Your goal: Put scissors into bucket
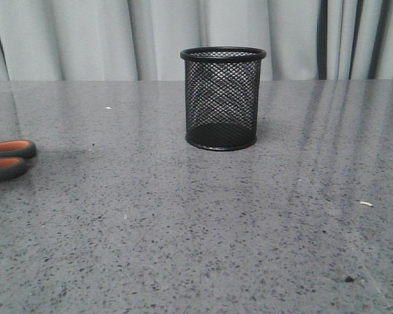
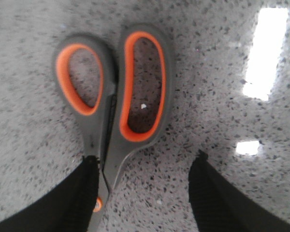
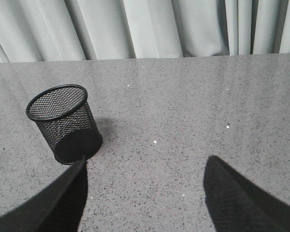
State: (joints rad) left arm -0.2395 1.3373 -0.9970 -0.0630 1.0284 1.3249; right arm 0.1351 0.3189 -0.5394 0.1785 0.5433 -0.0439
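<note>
From the front, the bucket (image 1: 223, 98) stands upright toward the far edge of the grey speckled table (image 1: 196, 229), about midway across. The scissors (image 1: 8, 159) lie flat at the left edge — only the orange-lined handle loops show, well apart from the bucket.

In the left wrist view, the left gripper (image 2: 145, 193) hangs over the scissors (image 2: 113, 92), fingers spread wide; one finger (image 2: 84, 193) overlaps the pivot area, though contact cannot be judged.

In the right wrist view, the right gripper (image 3: 145, 193) is parted too, holding nothing — the bucket (image 3: 65, 123) sits just beyond one fingertip.
</note>
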